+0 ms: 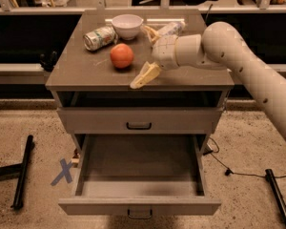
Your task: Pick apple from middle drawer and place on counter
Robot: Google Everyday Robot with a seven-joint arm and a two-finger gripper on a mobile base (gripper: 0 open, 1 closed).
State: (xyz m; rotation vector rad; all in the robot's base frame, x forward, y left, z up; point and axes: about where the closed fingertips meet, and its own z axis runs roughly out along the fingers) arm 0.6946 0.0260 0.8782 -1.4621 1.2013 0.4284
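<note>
1. The apple is seen resting on the tabletop, left of centre. It lies near the can, which is on its side, and the white bowl, and touches neither.
2. The hand is held low over the tabletop, just right of the apple. Its two fingers are spread apart, one angled toward the near edge and the other toward the far side. Nothing is clamped between them, and no contact with the apple can be made out.
3. The middle drawer is pulled fully out, and nothing is seen inside it.
4. The apple is judged to be firm, fairly heavy for its size and smooth-skinned. Being round, it could be set rolling by a light knock, and it could be bruised by a hard pinch.
5. Were a grasp needed, the apple would best be taken across its widest girth, with the fingers on opposite sides.
6. The placing is judged to be done; only a clean withdrawal of the hand is called for.
</note>
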